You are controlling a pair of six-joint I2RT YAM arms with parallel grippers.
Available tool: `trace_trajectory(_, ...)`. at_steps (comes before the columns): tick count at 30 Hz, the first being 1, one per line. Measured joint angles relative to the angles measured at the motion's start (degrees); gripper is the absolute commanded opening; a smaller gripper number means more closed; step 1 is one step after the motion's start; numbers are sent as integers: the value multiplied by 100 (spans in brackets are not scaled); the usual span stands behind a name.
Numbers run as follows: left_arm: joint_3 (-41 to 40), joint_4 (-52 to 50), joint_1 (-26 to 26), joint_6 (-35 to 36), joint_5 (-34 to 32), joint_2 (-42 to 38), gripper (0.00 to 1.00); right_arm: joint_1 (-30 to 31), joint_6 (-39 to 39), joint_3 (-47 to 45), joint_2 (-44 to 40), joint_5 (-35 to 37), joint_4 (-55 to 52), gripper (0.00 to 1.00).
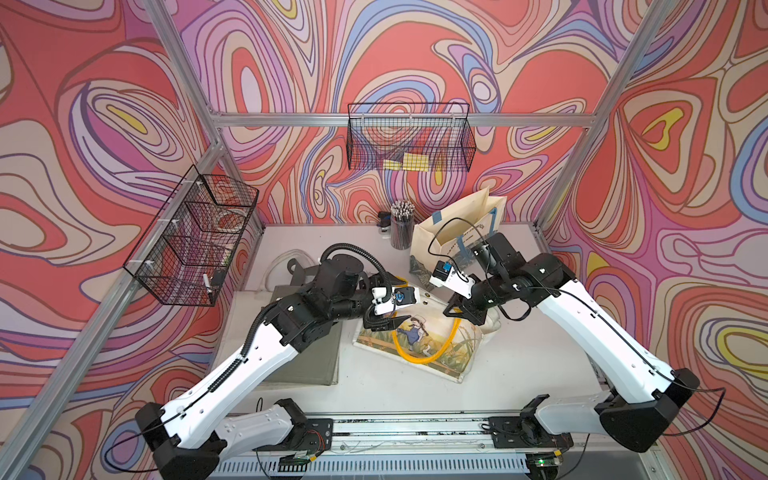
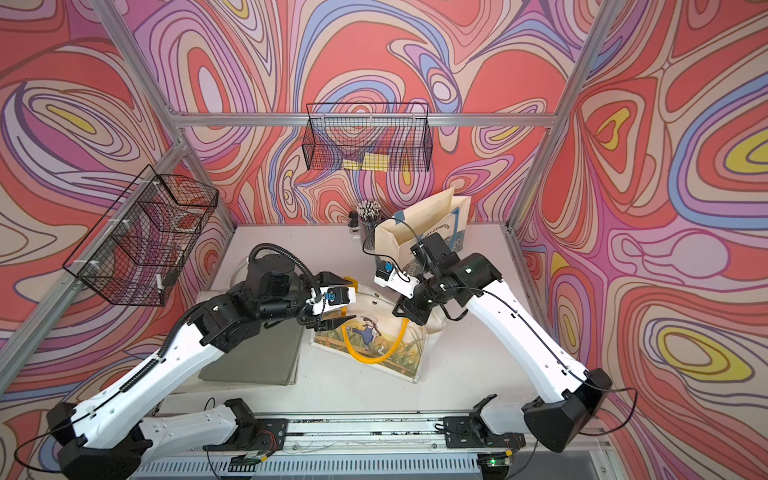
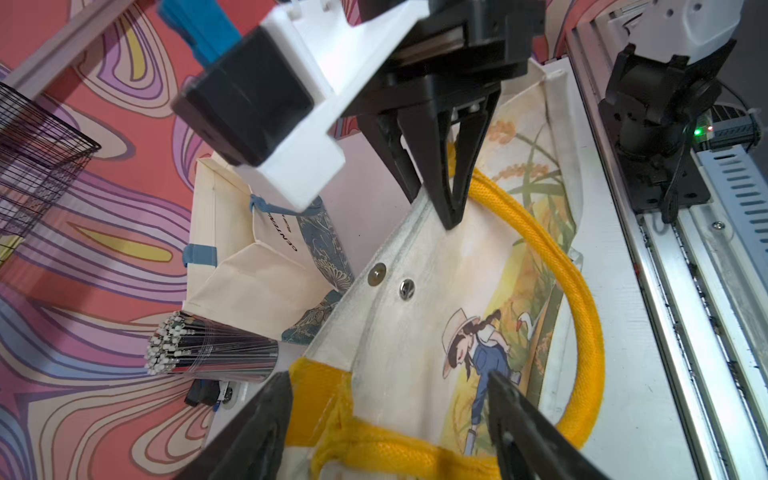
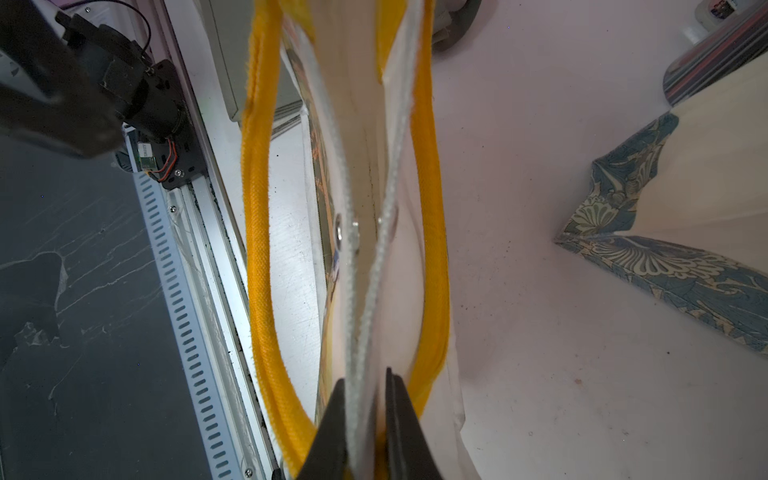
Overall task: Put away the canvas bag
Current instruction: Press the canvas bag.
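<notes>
The canvas bag, printed with a girl in a straw hat and fitted with yellow rope handles, lies mid-table in both top views. My right gripper is shut on the bag's white top rim, lifting that end. In the left wrist view its closed fingers pinch the rim. My left gripper is open. Its fingers stand on either side of the rim's other end, where a yellow handle is sewn on, without touching it.
A cream bag with blue print stands upright behind, beside a pencil cup. A grey-green pad lies under my left arm. Wire baskets hang on the back wall and the left wall. A metal rail runs along the front.
</notes>
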Motion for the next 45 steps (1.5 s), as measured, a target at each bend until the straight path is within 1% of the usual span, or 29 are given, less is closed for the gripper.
trace_trajectory(5, 227, 70, 0, 4, -105, 431, 80, 0, -22, -63, -107, 103, 4, 0)
trace_trajectory(10, 313, 155, 0, 26, -181, 553, 81, 0, -50, -105, -96, 192, 0, 0)
trace_trajectory(19, 494, 22, 0, 258, -249, 953, 80, 0, -90, -105, 20, 199, 81, 0)
trace_trajectory(22, 494, 15, 0, 267, -293, 1075, 77, 0, -87, -105, 50, 199, 120, 0)
trace_trajectory(25, 494, -9, 2, 304, -337, 1207, 69, 0, -83, -111, 61, 199, 164, 0)
trace_trajectory(28, 485, -24, 15, 304, -356, 1274, 54, 0, -42, -201, 61, 195, 214, 0)
trace_trajectory(32, 354, -13, 39, 302, -354, 1276, 31, 0, 35, -391, 61, 175, 273, 0)
trace_trajectory(33, 293, -7, 52, 306, -354, 1274, 24, 0, 68, -439, 61, 175, 282, 0)
trace_trajectory(35, 186, -4, 66, 299, -350, 1270, 15, 0, 127, -511, 63, 164, 308, 0)
trace_trajectory(36, 138, -4, 68, 304, -348, 1263, 8, 0, 170, -535, 63, 160, 326, 0)
trace_trajectory(37, 83, 4, 68, 306, -330, 1250, 1, 0, 210, -555, 63, 155, 352, 2)
trace_trajectory(38, 50, 9, 68, 302, -326, 1237, 0, 0, 247, -573, 63, 157, 382, 7)
trace_trajectory(40, 2, 17, 68, 319, -332, 1182, 0, 0, 348, -588, 70, 175, 417, 16)
trace_trajectory(43, -116, 24, 68, 321, -354, 1054, 0, 0, 560, -586, 72, 205, 540, 41)
trace_trajectory(45, -256, 31, 68, 321, -385, 955, 0, 0, 675, -581, 52, 247, 678, 49)
